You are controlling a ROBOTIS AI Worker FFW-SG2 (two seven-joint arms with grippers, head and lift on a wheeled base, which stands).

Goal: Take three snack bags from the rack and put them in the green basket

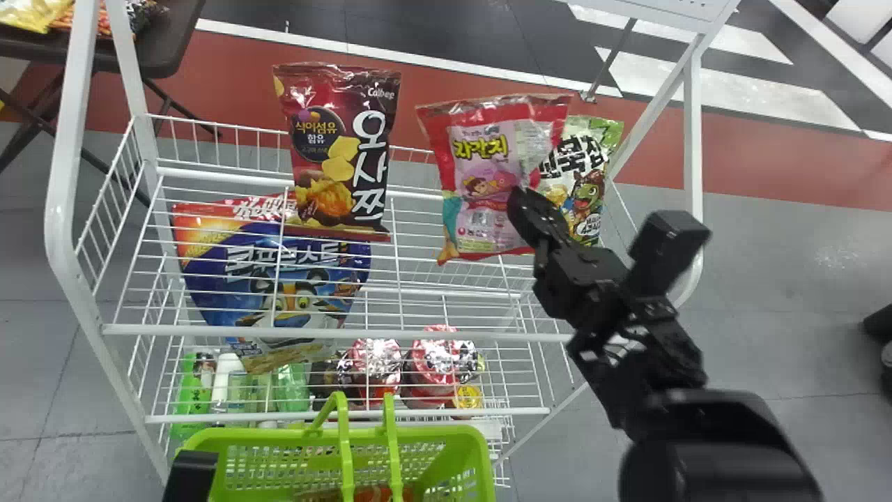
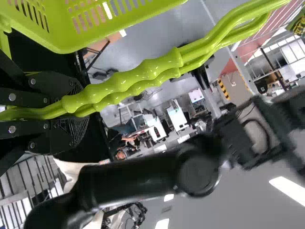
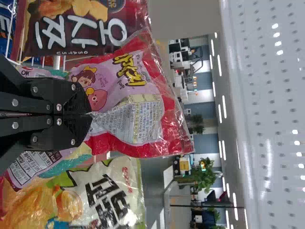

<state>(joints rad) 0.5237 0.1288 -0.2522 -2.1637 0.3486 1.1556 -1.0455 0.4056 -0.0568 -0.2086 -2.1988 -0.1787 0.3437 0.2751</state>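
My right gripper is over the right part of the rack's upper basket, at a pink and red snack bag. In the right wrist view the right gripper is shut on the middle of that snack bag, whose film is pinched into folds. Beside it stand a dark red bag and a white-green bag. My left gripper is at the bottom edge by the green basket; in the left wrist view the left gripper is shut on the basket's handles. Something orange-red lies in the basket.
The white wire rack has side posts at left and right. A blue cereal bag leans at its left. Bottles and red cups stand on the lower shelf. A dark table with snacks is behind at the left.
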